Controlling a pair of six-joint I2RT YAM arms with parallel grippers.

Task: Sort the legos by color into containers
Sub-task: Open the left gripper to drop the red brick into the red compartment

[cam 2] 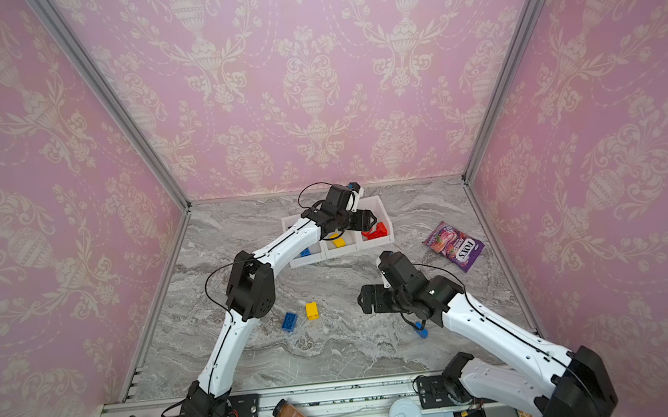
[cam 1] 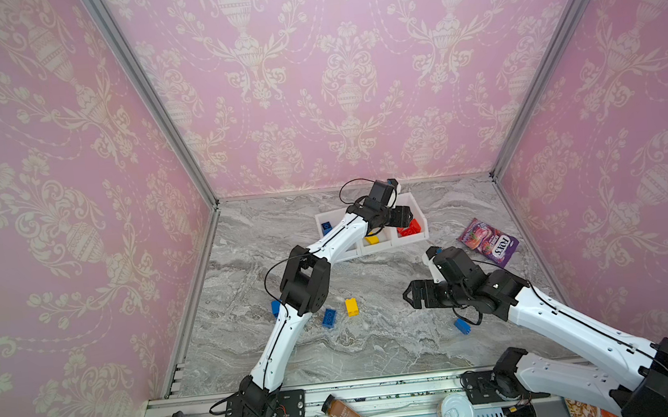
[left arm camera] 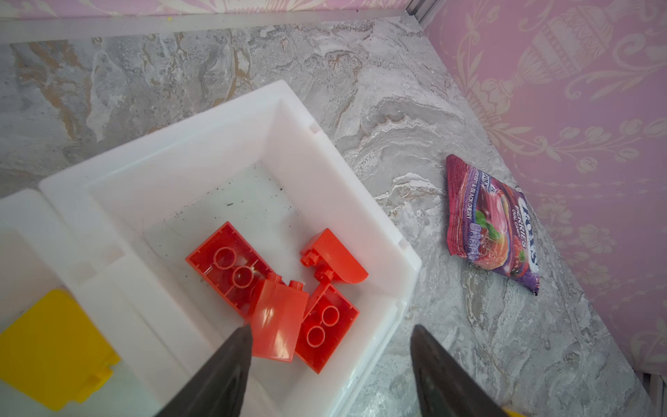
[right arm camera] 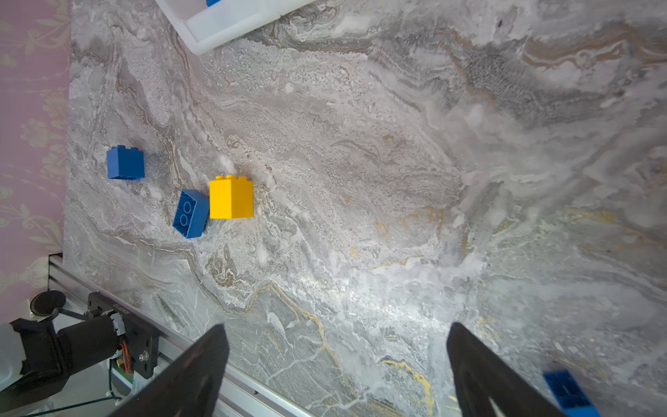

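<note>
**Left gripper** (left arm camera: pixel 330 328): hangs over the right-end bin of the containers (cam 1: pixel 408 240). The jaws are moderately apart and hold nothing.

**Red bricks** (left arm camera: pixel 227 263): about four, heaped in that bin. The sloped red brick (left arm camera: pixel 278 321) lies on top, below the open fingers.

**Other bins:** the sorted yellow brick (left arm camera: pixel 54 350) is in the middle bin, and the sorted blue brick (cam 1: pixel 326 227) is in the left-end bin.

**Right gripper** (right arm camera: pixel 337 326): sits over the bare counter (right arm camera: pixel 397 180). The jaws are wide and empty.

**Unsorted, on the counter:**
- The loose yellow brick (right arm camera: pixel 231 197) has the upturned blue brick (right arm camera: pixel 190 213) just beside it.
- The upright blue brick (right arm camera: pixel 125 162) stands near those two.
- The stray blue brick (cam 1: pixel 462 326) lies close under the right arm's cable.

**Candy bag** (cam 1: pixel 489 241): lies beside the bins and is not part of the sort.

**Hazards, as judged:**
- If the left gripper dips as it withdraws, a finger could drag the sloped red brick over the low front wall.
- The left forearm lies across the row and could shove the bins.
- Closing on the loose yellow brick may pinch or knock its blue neighbour.
- The dangling cable could sweep the stray blue brick away.
</note>
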